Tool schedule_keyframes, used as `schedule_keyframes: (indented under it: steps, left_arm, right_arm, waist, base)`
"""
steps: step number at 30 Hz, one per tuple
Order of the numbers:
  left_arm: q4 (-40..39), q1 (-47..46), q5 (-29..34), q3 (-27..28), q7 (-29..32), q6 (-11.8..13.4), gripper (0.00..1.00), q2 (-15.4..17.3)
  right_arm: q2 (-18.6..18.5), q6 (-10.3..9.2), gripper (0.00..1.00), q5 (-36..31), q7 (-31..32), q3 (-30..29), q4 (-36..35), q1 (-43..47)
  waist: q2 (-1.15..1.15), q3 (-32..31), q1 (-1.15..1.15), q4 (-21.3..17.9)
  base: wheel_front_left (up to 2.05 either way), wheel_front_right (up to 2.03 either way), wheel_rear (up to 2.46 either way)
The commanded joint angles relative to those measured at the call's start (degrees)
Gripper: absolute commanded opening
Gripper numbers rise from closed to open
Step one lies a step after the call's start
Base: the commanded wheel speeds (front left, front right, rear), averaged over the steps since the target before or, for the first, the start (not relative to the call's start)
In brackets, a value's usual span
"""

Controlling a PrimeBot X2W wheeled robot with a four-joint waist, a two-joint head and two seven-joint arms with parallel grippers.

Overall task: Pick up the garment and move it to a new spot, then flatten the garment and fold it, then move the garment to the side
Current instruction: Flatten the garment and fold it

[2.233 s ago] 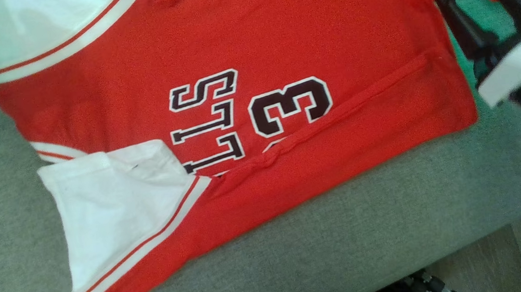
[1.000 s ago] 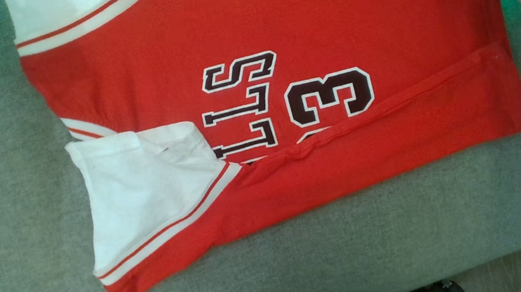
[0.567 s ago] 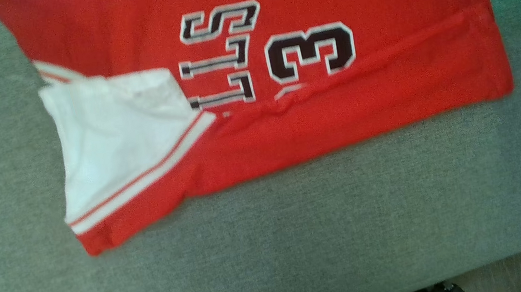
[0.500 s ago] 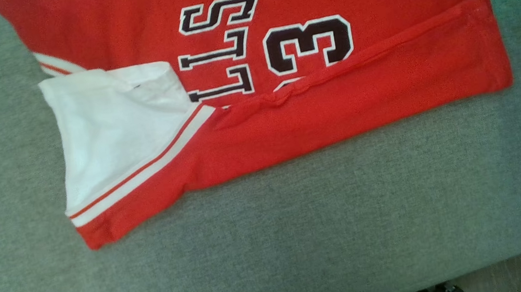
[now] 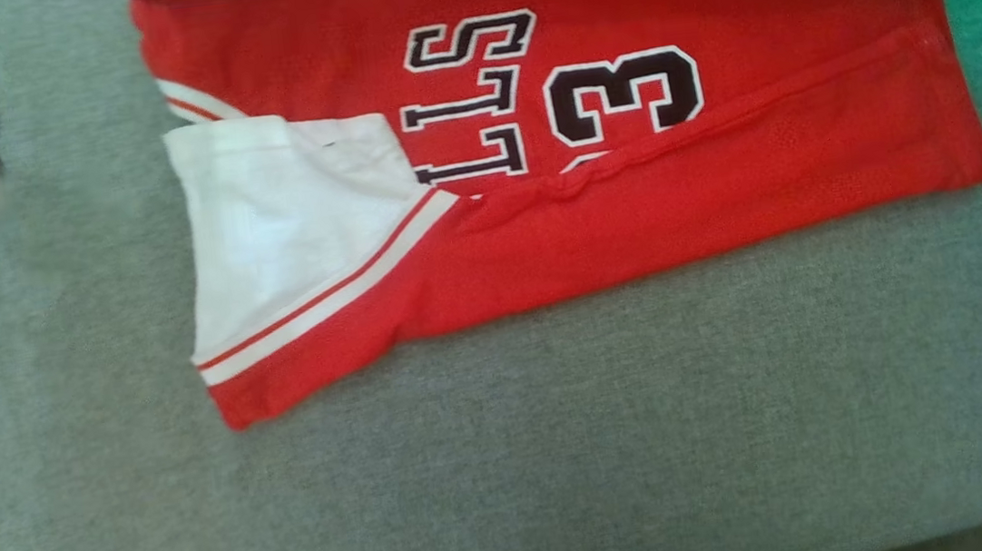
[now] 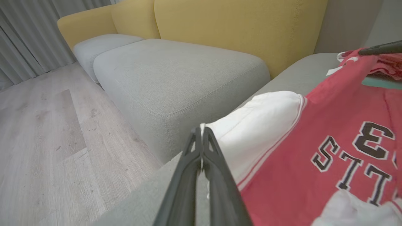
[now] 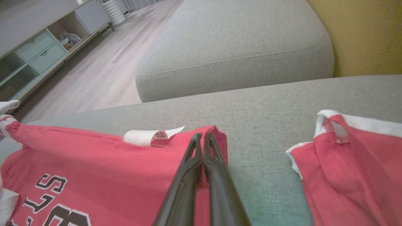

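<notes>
Our left fingers [image 6: 185, 175] clamp the white sleeve [image 6: 257, 125], right fingers [image 7: 188, 175] the hem corner [image 7: 217, 134] of the red jersey [image 5: 719, 188] lying on the grey sofa [image 5: 564, 450]; we judge it light and limp, best held at corners.

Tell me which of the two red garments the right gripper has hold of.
The lettered garment with the white tag: the right gripper is shut on its corner. The other red garment lies apart, untouched.

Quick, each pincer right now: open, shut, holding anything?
Left pincer: shut on the jersey, at its white sleeve.
Right pincer: shut on the jersey's red hem corner.
</notes>
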Motion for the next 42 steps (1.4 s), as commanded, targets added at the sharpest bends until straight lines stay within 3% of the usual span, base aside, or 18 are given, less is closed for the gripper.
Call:
schedule_keyframes:
  steps: [1, 10, 16, 17, 18, 19, 20, 24, 28, 31, 33, 34, 36, 42]
  left_arm:
    - [-2.7, 0.3, -0.1, 2.3, -1.1, 1.4, 0.0, 4.0]
    - [-14.6, 13.2, -0.6, -1.4, -2.7, 8.3, 0.0, 8.5]
    - [-17.2, 20.1, 0.8, -2.6, -3.7, 12.1, 0.0, 7.4]
    - [-17.0, 21.3, 0.8, -2.7, -3.9, 12.6, 0.0, 6.6]
    - [-16.7, 22.5, 0.8, -2.8, -4.2, 13.1, 0.0, 5.6]
    - [-16.3, 23.6, 0.7, -2.9, -4.4, 13.7, 0.35, 4.6]
    - [-15.6, 24.7, 0.7, -2.9, -4.6, 14.5, 1.0, 3.4]
    - [-12.3, 29.1, 1.0, 0.1, -5.4, 20.5, 1.0, -2.4]
    - [-11.9, 36.2, 5.8, 11.0, -5.5, 27.5, 1.0, -10.5]
    - [-12.5, 43.2, 11.5, 19.6, -5.5, 30.2, 1.0, -16.8]
    - [-13.4, 47.8, 15.4, 25.3, -5.5, 30.5, 1.0, -21.2]
    - [-13.4, 47.8, 15.4, 25.3, -5.5, 30.5, 1.0, -21.2]
    - [-13.8, 51.7, 20.4, 29.4, -5.5, 29.8, 1.0, -24.8]
    - [-15.1, 60.4, 31.6, 38.5, -5.5, 26.4, 1.0, -34.3]
  right_arm:
    - [-3.0, -0.05, 0.0, 0.4, -0.7, -1.1, -2.1, 3.1]
    - [-4.7, -0.05, 0.0, 0.3, -2.0, -5.0, -5.7, 15.0]
    - [-3.0, -0.05, 0.0, -1.3, -2.5, -7.2, -7.5, 21.3]
    - [-2.4, -0.05, 0.12, -1.7, -2.6, -7.5, -7.6, 22.2]
    - [-1.7, -0.05, 0.42, -2.2, -2.6, -7.7, -7.7, 22.9]
    - [-0.9, -0.05, 1.0, -2.7, -2.8, -8.0, -7.5, 23.6]
    - [0.0, -0.05, 1.0, -3.3, -3.0, -8.3, -7.3, 24.2]
    - [3.3, -0.05, 1.0, -7.3, -6.4, -10.6, -6.1, 26.8]
    - [7.1, -0.05, 1.0, -12.8, -11.7, -14.1, -5.5, 30.5]
    - [11.0, -0.05, 1.0, -15.2, -14.8, -17.2, -5.8, 33.5]
    - [13.2, -0.05, 1.0, -16.4, -15.6, -19.1, -5.3, 34.8]
    - [13.2, -0.05, 1.0, -16.4, -15.6, -19.1, -5.3, 34.8]
    - [14.7, -0.05, 1.0, -17.9, -15.6, -21.5, -3.9, 35.2]
    - [18.5, -0.05, 1.0, -22.7, -13.8, -30.2, 2.2, 32.0]
  waist:
    - [0.0, -1.3, 0.0, 1.2]
    - [0.0, -3.8, 0.0, 3.0]
    - [0.0, -4.0, 0.0, 3.5]
    - [0.0, -4.0, 0.0, 3.5]
    - [0.0, -4.1, 0.0, 3.5]
    - [0.0, -4.2, 0.0, 3.5]
    - [0.0, -4.4, 0.0, 3.5]
    - [0.0, -5.6, 0.0, 3.8]
    - [0.0, -7.0, 0.0, 4.7]
    - [0.0, -8.2, 0.0, 5.6]
    - [0.0, -9.0, 0.0, 6.6]
    - [0.0, -9.0, 0.0, 6.6]
    - [0.0, -9.9, 0.0, 7.8]
    - [0.0, -11.5, 0.0, 11.4]
  base:
    - [0.0, 0.0, 0.0]
    - [0.0, 0.0, 0.0]
    - [0.0, 0.0, 0.0]
    - [0.0, 0.0, 0.0]
    - [0.0, 0.0, 0.0]
    - [0.0, 0.0, 0.0]
    - [0.0, 0.0, 0.0]
    - [0.0, 0.0, 0.0]
    - [0.0, 0.0, 0.0]
    - [0.0, 0.0, 0.0]
    - [0.0, 0.0, 0.0]
    - [0.0, 0.0, 0.0]
    - [0.0, 0.0, 0.0]
    - [0.0, 0.0, 0.0]
